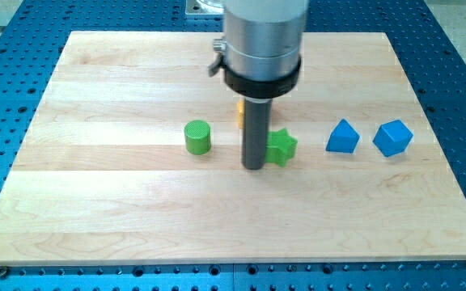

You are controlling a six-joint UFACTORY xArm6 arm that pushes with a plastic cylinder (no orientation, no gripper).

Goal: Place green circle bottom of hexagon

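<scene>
The green circle block [197, 137], a short cylinder, stands left of the board's middle. My tip [255, 166] rests on the board to the right of it, a block's width away, and touches the left side of a green star block [281, 147]. A yellow-orange block [239, 112] sits just behind the rod and is mostly hidden by it; I cannot make out its shape. Two blue blocks stand at the right: a pointed one [342, 137] and a cube.
The wooden board [120, 210] lies on a blue perforated table [459, 65]. The arm's grey and black body [261, 48] hangs over the board's top middle and hides what is behind it.
</scene>
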